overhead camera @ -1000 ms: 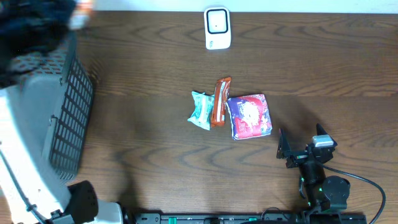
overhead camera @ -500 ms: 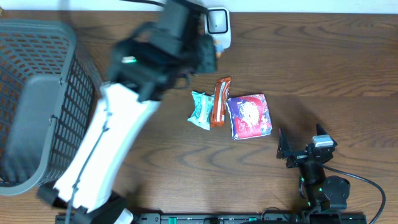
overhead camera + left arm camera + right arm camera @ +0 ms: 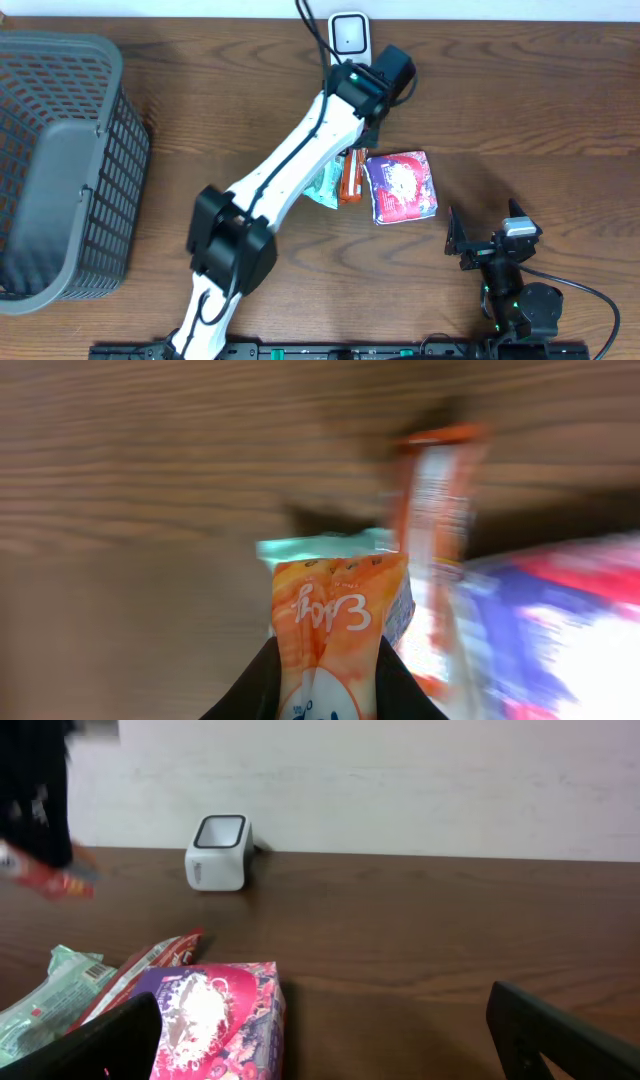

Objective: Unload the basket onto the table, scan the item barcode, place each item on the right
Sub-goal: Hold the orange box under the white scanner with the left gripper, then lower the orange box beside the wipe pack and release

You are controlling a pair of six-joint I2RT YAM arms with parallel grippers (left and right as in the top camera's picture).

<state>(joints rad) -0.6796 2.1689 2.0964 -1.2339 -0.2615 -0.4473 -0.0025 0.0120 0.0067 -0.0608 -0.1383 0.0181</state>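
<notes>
Orange snack packet [image 3: 335, 605] with white script lettering on its face: pinched between the two dark fingers of the left claw [image 3: 328, 668], which is closed on its lower part, the upper end sticking out beyond the fingertips. It is held clear of the worktop [image 3: 520, 110], above the loose goods. From overhead, the left claw [image 3: 386, 78] lies just in front of the scanner [image 3: 349, 44] and slightly to its right; the packet itself is hidden there under the arm. The right wrist view shows the packet as a red-orange scrap [image 3: 55, 878] at the picture's left edge, raised off the wood, with the scanner further right. Scanner: small white box with a dark window, upright at the far edge of the worktop. Loose goods, in a row at mid-worktop, touching or nearly so: teal packet [image 3: 322, 188], partly under the arm; orange-and-white bar [image 3: 352, 178]; purple-and-red pack [image 3: 402, 186]. Right claw [image 3: 483, 232]: jaws spread wide, holding nothing, at the near edge of the worktop, close to the purple-and-red pack but apart from it. Grey mesh basket [image 3: 120, 150]: far left.
</notes>
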